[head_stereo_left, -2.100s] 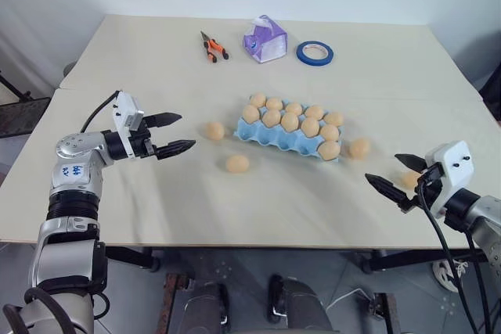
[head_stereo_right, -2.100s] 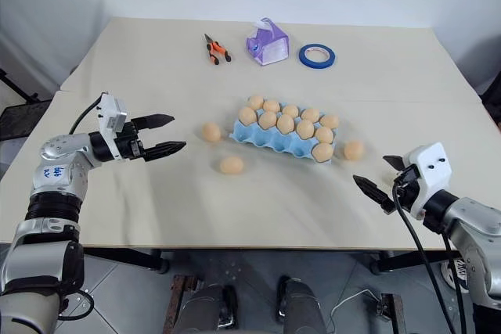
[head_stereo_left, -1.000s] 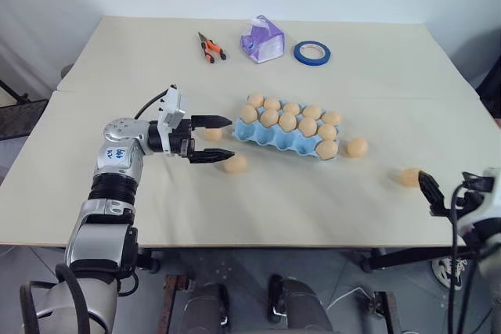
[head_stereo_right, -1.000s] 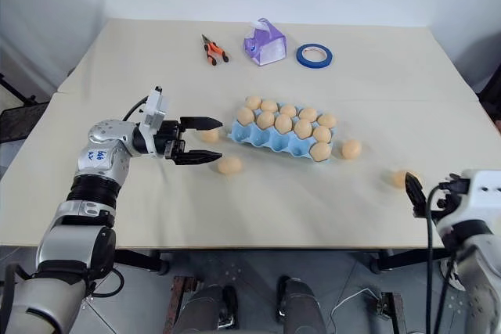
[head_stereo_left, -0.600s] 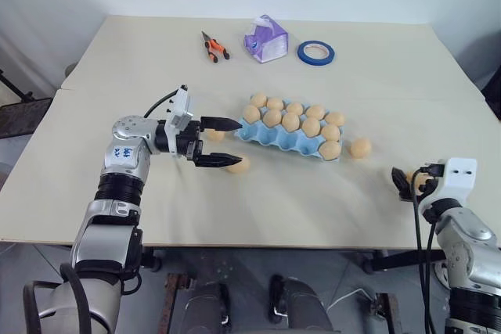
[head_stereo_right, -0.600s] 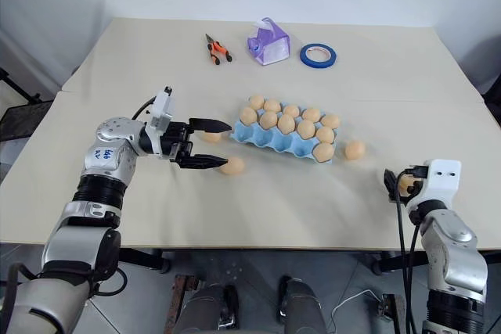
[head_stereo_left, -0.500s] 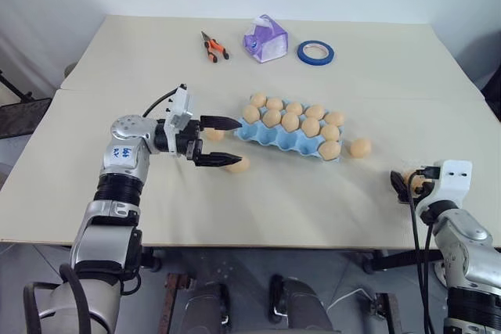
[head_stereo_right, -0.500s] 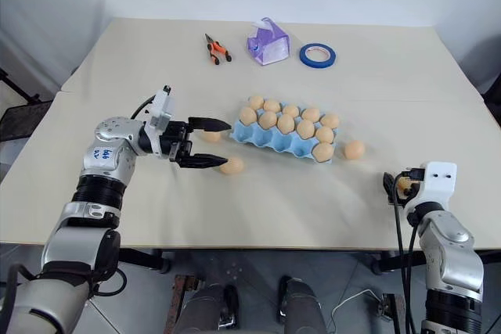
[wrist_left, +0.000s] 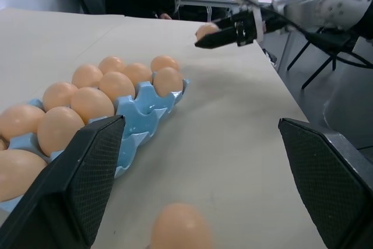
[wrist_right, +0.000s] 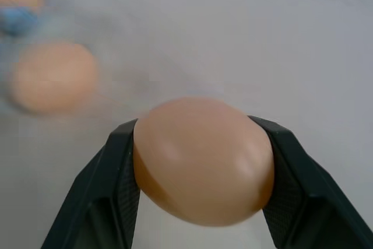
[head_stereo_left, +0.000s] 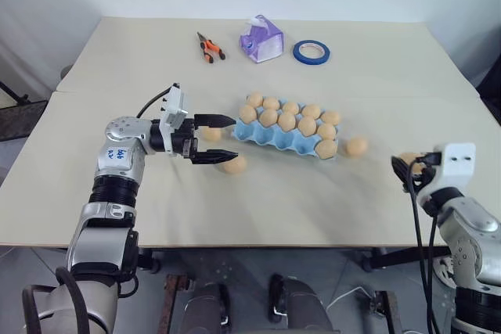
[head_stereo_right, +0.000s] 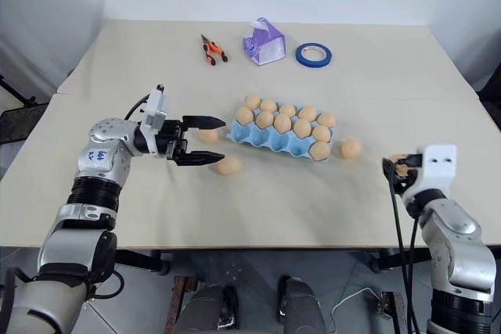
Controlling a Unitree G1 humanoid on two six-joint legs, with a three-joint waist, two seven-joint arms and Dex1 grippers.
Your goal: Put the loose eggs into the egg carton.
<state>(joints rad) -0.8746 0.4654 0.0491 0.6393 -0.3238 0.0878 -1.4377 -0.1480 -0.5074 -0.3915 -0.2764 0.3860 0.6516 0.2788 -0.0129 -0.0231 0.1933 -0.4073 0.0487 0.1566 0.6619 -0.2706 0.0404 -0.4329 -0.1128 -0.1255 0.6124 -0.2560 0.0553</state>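
The right gripper (wrist_right: 201, 161) holds one egg (wrist_right: 203, 160) near the table's right edge (head_stereo_right: 489, 127); the left gripper (head_stereo_left: 223, 139) stands wide beside the egg carton (head_stereo_left: 275, 138).

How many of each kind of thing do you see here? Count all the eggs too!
eggs: 15
egg carton: 1
pliers: 1
tissue pack: 1
tape roll: 1
Total: 19
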